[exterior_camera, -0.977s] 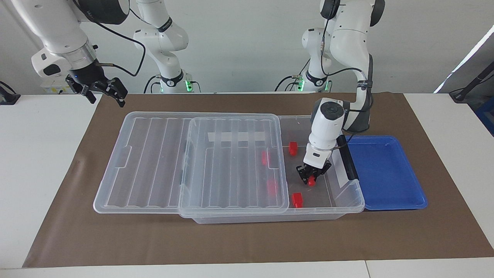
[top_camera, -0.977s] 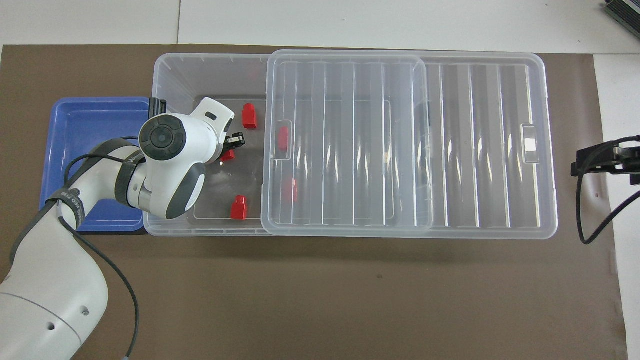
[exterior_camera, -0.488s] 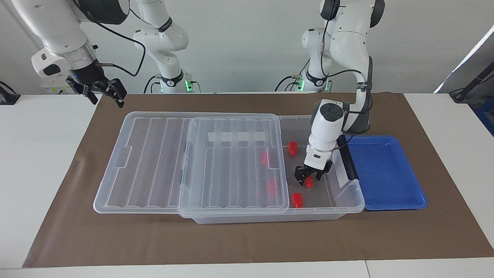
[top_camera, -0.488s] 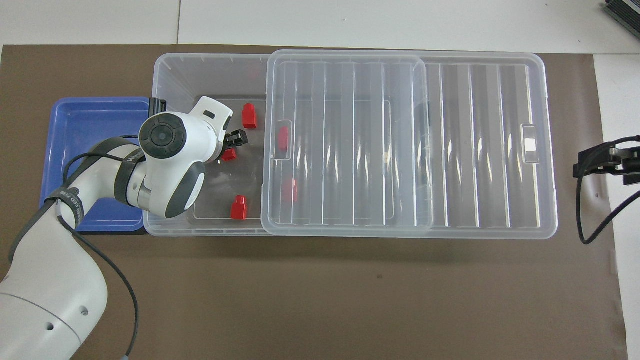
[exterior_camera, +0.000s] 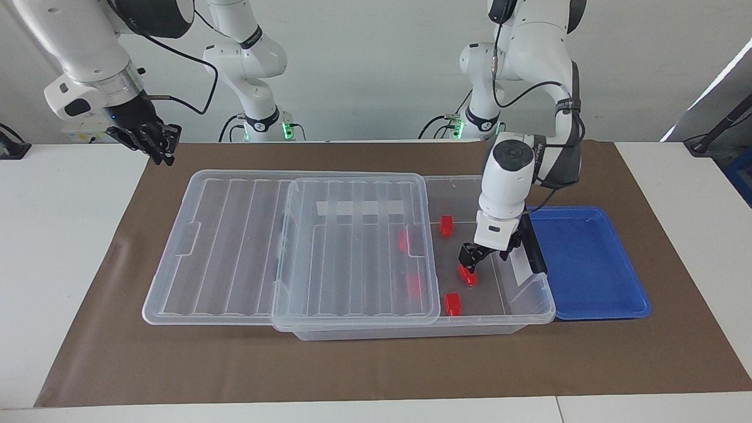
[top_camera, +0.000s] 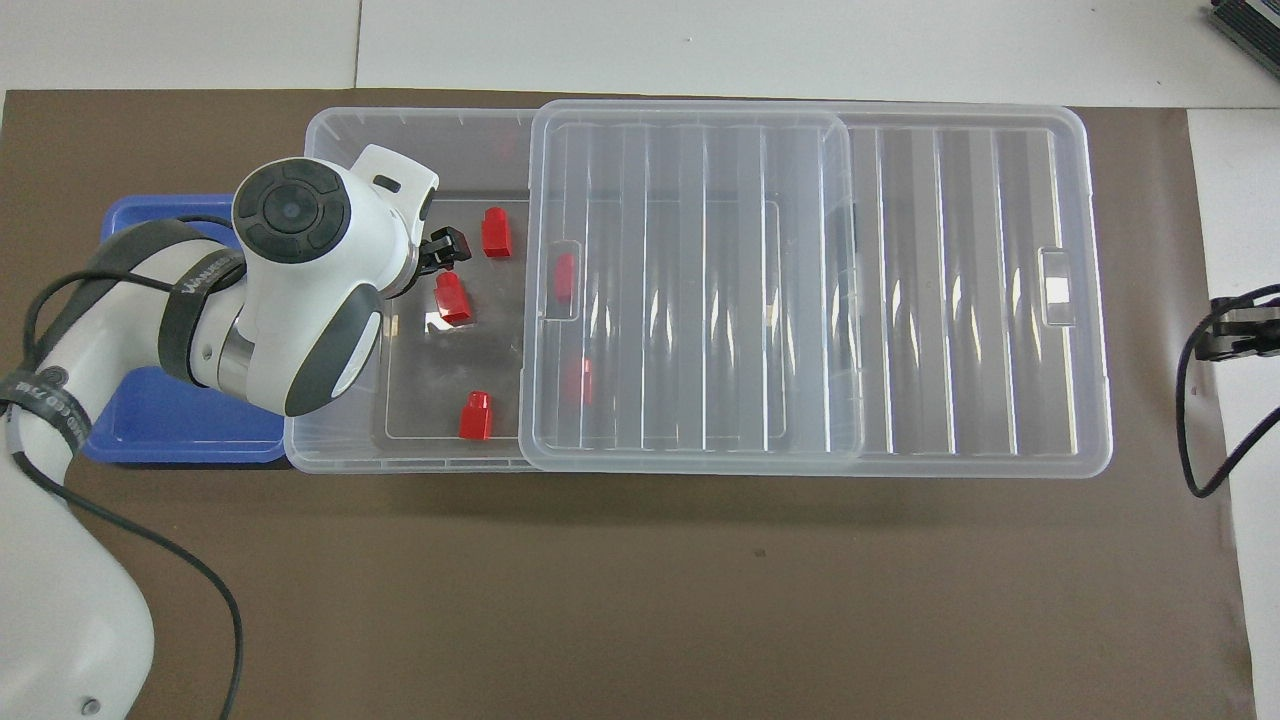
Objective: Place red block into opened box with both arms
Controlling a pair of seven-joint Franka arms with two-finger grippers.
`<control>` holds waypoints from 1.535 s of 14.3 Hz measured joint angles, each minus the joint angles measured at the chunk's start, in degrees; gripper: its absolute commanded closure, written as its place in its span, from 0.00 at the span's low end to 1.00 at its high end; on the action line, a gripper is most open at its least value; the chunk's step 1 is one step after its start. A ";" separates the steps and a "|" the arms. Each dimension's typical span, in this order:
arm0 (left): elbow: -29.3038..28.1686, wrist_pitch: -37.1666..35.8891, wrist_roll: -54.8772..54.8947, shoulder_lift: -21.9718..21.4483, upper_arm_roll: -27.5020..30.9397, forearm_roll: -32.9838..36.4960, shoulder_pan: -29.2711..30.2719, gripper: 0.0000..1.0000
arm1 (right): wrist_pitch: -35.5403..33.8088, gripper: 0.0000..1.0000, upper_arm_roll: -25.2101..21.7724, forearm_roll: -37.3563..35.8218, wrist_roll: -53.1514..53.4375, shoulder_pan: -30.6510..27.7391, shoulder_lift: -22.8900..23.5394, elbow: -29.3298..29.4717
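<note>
Found the small bright red plastic block [exterior_camera: 467, 275] loose on the floor of the large clear plastic box [exterior_camera: 499, 320], in its uncovered end, long axis running roughly away from the robots. Saw the left arm's fingers [exterior_camera: 468, 257] spread open and empty well above it, the block below and a little to one side. Noted two like red blocks [exterior_camera: 452, 304] apart on either side, the ribbed clear lid [exterior_camera: 352, 252] bounding the opening. Saw the right arm's fingers [exterior_camera: 157, 141] closed, empty, waiting well apart.

Blocks [exterior_camera: 467, 275] in box [exterior_camera: 531, 305]; lid [exterior_camera: 294, 247] slid twd right-arm end; tray [exterior_camera: 587, 264] beside box.
</note>
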 measured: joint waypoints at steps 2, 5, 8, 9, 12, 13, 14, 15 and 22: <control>-0.02 -2.68 -3.27 -2.04 0.19 0.07 0.00 0.00 | 3.28 1.00 -0.11 0.00 -2.12 -0.42 0.50 -0.56; 0.06 -7.44 -4.23 -4.45 0.56 0.12 0.05 0.00 | 9.92 1.00 -0.16 0.34 -9.42 -3.54 2.86 -2.48; 0.78 -13.80 -0.16 -9.99 1.49 0.35 1.93 0.00 | 14.85 1.00 -0.24 1.26 -13.64 -5.73 7.17 -3.26; 0.98 -15.97 4.72 -12.49 1.66 -0.46 4.17 0.00 | 16.11 1.00 -0.22 1.26 -13.90 -5.76 8.66 -3.33; 0.96 -19.00 21.69 -18.77 2.11 -5.59 12.58 0.00 | 18.85 1.00 0.09 3.91 -14.16 -5.71 12.39 -3.49; 0.90 -19.18 24.63 -19.70 2.25 -6.11 14.13 0.00 | 20.08 1.00 0.16 5.03 -14.20 -5.63 13.49 -3.60; 0.89 -19.19 25.77 -19.94 2.26 -6.17 14.68 0.00 | 21.01 1.00 0.18 5.48 -14.21 -5.40 14.30 -3.67; 0.86 -19.20 26.25 -19.90 2.21 -6.18 14.71 0.00 | 21.66 1.00 0.22 5.61 -14.21 -5.06 14.86 -3.71; 2.00 -17.62 32.54 -19.53 1.83 -9.98 15.48 0.00 | 24.17 1.00 0.32 5.69 -13.06 -0.26 15.56 -4.34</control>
